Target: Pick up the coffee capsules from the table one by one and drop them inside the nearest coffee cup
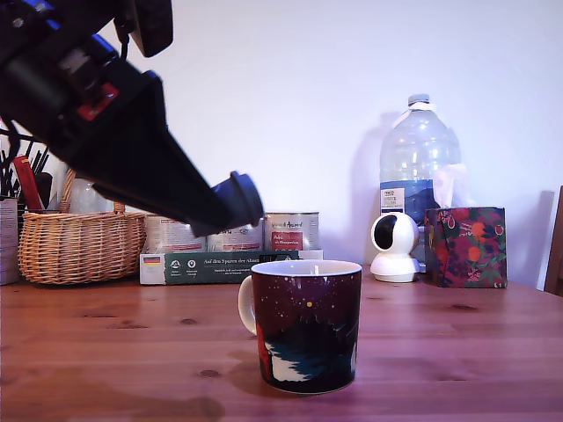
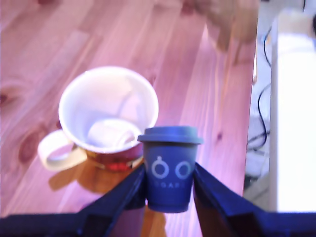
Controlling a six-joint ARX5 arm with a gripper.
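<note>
My gripper point(image 2: 169, 183) is shut on a small navy-blue coffee capsule point(image 2: 170, 168) with a wider rim and pale markings, held clear of the brown wooden table point(image 2: 98, 34). The coffee cup point(image 2: 79, 86), white inside with a white handle, stands on the table just beside and below the capsule in the wrist view. In the exterior view the arm slants down from the upper left. There the gripper point(image 1: 227, 207) holds the capsule point(image 1: 239, 199) above and slightly left of the maroon starry cup point(image 1: 308, 334). I see nothing inside the cup.
Along the back of the table point(image 1: 457, 352) stand a wicker basket point(image 1: 79, 244), silver tins point(image 1: 291, 230) on a flat box point(image 1: 220, 265), a white camera point(image 1: 393, 247), a water bottle point(image 1: 420, 158) and a floral box point(image 1: 466, 247). The wrist view shows the table edge point(image 2: 249, 123) close by.
</note>
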